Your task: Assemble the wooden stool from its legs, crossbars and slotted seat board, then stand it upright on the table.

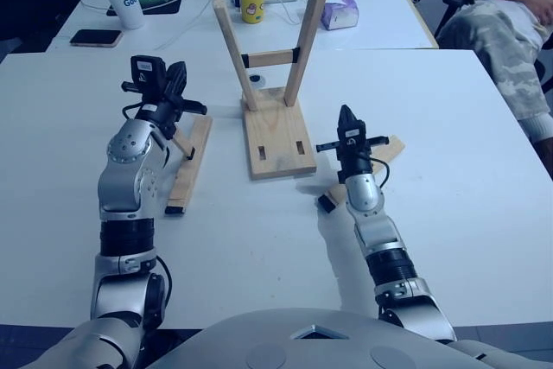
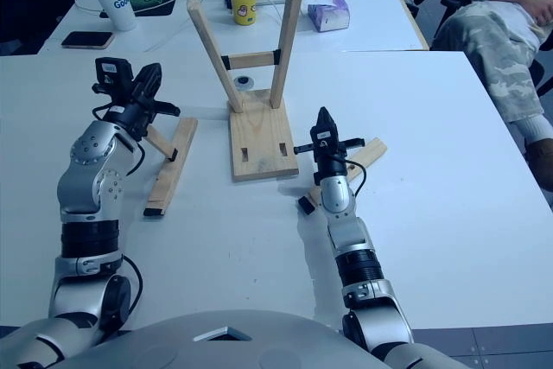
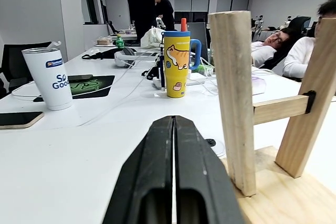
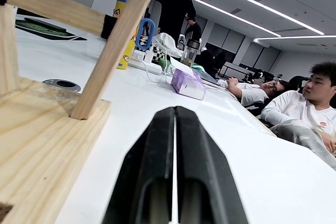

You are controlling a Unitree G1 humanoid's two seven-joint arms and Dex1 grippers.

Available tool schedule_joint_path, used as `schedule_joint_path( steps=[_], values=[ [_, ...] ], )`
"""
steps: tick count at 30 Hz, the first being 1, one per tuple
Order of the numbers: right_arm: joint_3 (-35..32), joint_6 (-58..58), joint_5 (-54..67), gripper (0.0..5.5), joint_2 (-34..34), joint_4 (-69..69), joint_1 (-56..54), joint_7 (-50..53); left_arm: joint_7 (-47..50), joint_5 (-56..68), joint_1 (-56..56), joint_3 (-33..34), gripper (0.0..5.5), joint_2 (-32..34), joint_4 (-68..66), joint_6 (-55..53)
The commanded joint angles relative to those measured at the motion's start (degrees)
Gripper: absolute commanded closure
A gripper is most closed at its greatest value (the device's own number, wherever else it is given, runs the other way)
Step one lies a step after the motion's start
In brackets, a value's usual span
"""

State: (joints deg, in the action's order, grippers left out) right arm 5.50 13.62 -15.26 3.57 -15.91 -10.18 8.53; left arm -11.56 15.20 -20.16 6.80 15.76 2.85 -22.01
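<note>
The pale wooden slotted seat board (image 1: 278,140) is lying on the white table (image 1: 467,127), with the left end effector (image 1: 178,71) hovering closed and empty at its 10 o'clock and the right end effector (image 1: 346,112) closed, empty, at 3 o'clock.

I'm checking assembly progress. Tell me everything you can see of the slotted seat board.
The seat board is a pale wooden rectangle lying flat on the white table, between the arms. Two legs stand slanting in its far end, joined by a crossbar. Two slots at its near end are empty.
</note>
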Motion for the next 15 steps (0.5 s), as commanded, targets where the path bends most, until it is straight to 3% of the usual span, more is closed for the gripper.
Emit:
schedule_joint_path(
  steps=[1,7,11,15],
  values=[
    [0.13,-0.23,0.19,5.50,-0.06,-0.60,-1.41,-0.24,-0.47,0.60,0.78,0.15,5.48,-1.57,-1.75,-0.17],
    [0.12,0.25,0.04,5.50,-0.42,-1.31,-1.56,0.43,4.75,5.29,-7.80,10.59,5.48,-2.56,-0.18,9.08],
    [0.03,0.31,-0.08,5.50,-0.74,-1.32,-1.43,1.12,5.01,4.17,-8.30,14.51,5.48,3.68,-7.28,5.61],
    [-0.20,0.25,-0.10,5.50,-1.10,-0.84,-0.56,2.10,2.94,0.45,-2.74,13.05,5.28,9.55,-15.58,-1.44]
  ],
)
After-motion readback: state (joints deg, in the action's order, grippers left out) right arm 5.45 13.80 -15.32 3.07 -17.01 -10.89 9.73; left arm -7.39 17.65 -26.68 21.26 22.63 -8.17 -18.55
